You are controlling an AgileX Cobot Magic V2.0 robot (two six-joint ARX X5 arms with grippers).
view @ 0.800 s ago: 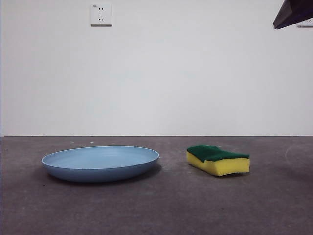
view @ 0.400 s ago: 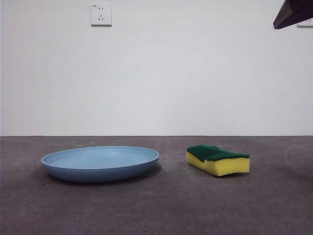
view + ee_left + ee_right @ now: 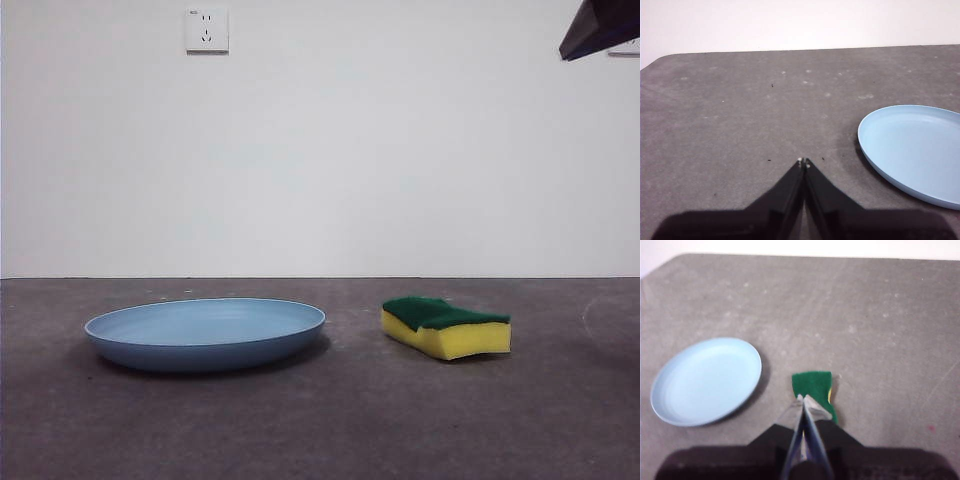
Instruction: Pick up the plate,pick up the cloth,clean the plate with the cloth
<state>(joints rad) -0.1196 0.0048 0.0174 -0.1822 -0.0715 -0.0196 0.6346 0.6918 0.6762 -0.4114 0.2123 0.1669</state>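
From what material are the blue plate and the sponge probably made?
The plate: likely matte plastic; smooth, even light blue, no glare. The sponge: yellow foam body with a dark green, rougher scouring layer on top.

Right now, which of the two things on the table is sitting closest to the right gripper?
The sponge: the right gripper, jaws shut, hangs high up to the right of it, while the blue plate lies off to one side.

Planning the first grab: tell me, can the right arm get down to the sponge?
Probably yes: the sponge lies apart from the plate, nothing on top, with the right gripper, fingers shut, hanging high up to the right of it.
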